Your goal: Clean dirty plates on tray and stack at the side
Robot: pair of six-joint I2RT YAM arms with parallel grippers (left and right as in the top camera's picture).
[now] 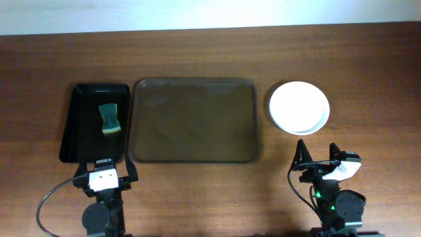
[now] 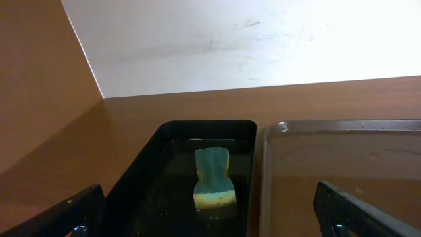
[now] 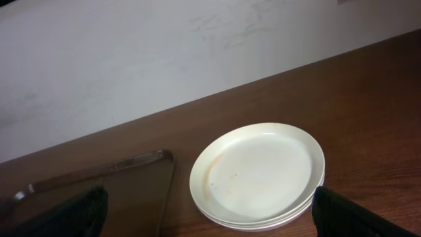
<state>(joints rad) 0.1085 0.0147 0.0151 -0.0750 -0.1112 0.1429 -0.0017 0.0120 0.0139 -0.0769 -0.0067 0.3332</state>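
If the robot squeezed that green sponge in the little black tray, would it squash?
Probably: the sponge looks like soft foam with a narrow waist, so it should compress. It's likely light. Lying flat in the black tray, it shouldn't roll.

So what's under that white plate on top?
More white plates: the right wrist view shows rims peeking out beneath the top plate along its near edge. Their faces are covered, so any dirt on them cannot be seen. The stack rests on the table.

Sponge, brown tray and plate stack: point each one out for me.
sponge [image 1: 110, 120]: overhead view, middle of its green top.
brown tray [image 1: 195, 122]: overhead view, bare floor at its centre.
plate stack [image 3: 258, 170]: right wrist view, centre of the top plate.
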